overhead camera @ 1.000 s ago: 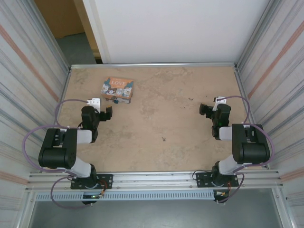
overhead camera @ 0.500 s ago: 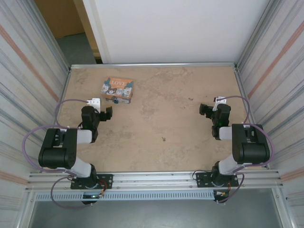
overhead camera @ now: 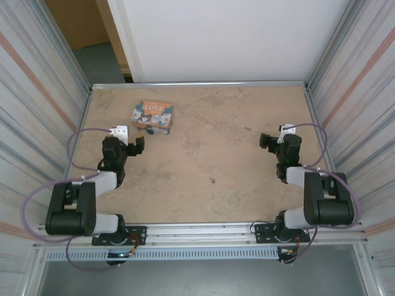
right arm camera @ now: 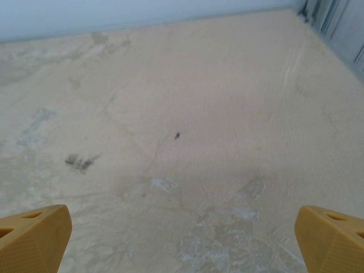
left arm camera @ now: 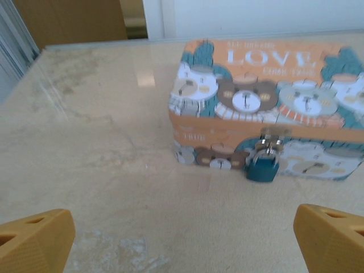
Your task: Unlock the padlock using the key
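An orange tin (left arm camera: pixel 267 114) in the upper right of the left wrist view bore the word "LOVE" in large white capitals on its lid. Smaller lettering above and below it was too blurred to read.

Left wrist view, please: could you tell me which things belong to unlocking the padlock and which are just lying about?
For the job: blue padlock, hanging on the front of the LOVE box; left tool, open, facing it.
Just there: table; white wall; brown panel behind.
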